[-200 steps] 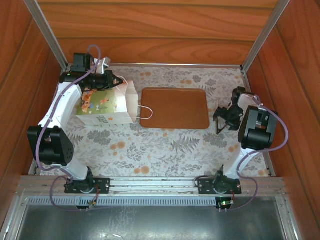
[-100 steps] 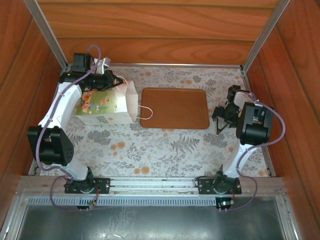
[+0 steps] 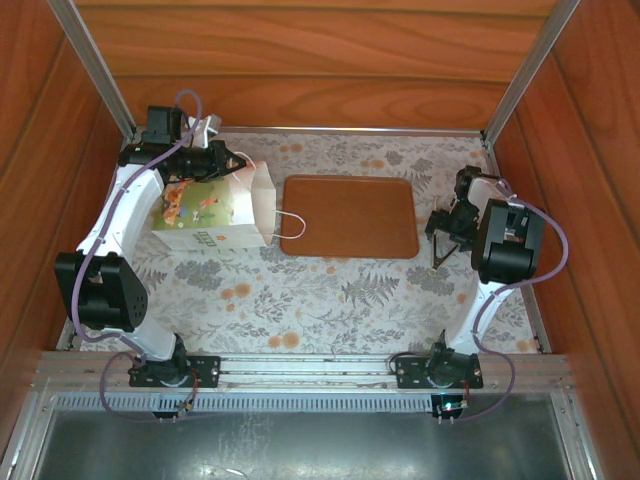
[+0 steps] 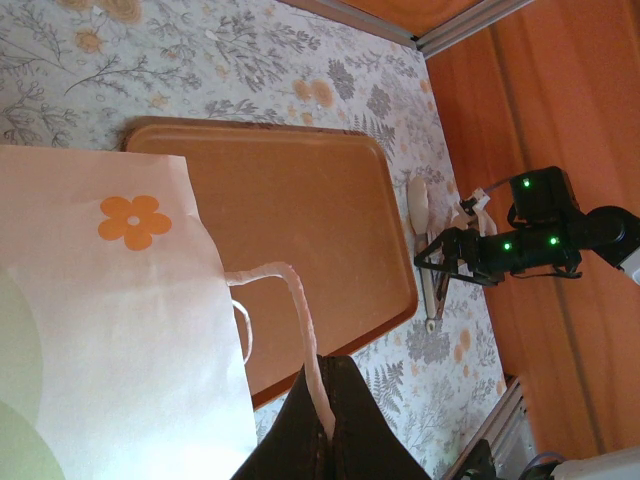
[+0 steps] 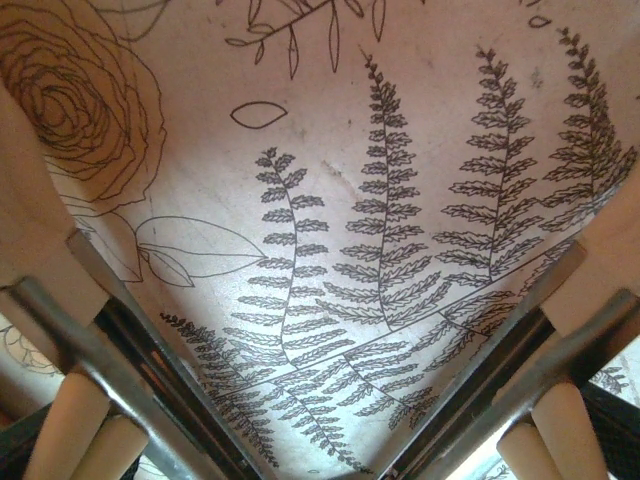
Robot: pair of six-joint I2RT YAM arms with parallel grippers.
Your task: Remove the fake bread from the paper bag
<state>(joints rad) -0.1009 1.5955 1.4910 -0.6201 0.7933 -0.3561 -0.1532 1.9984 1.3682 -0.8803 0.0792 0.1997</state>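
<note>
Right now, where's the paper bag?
Top view: the paper bag sits on the left of the table, beside the brown tray; the left claw pinches its string handle.

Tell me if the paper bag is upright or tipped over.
Tipped on its side: the paper bag shows its printed face upward, and a string handle lies flat on the tray.

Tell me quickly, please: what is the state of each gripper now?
Left gripper: closed on the string handle of the paper bag.
Right gripper: open, holding nothing.
</note>
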